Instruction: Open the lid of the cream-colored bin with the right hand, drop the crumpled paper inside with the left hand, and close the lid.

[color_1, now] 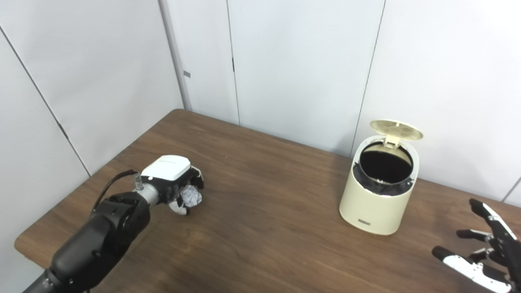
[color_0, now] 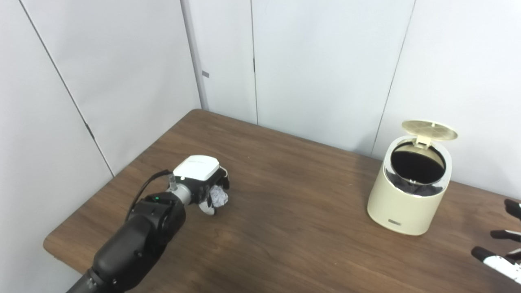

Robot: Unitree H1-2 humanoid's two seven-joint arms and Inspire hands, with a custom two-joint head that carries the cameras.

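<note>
Left hand (color_1: 177, 187) fingers are part closed around the paper (color_1: 191, 196) near the surface's (color_1: 264, 228) left edge; open bin (color_1: 376, 191) is standing well apart, right hand (color_1: 484, 252) fingers spreading apart beside it.

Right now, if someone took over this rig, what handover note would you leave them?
Left hand: part open around the crumpled paper, low over the table's left side, far from the bin.
Right hand: open, holding nothing, right of the cream-colored bin.
Done: lid is up, the bin's mouth is open.
Left: carry the paper across, drop it in, close the lid.
</note>
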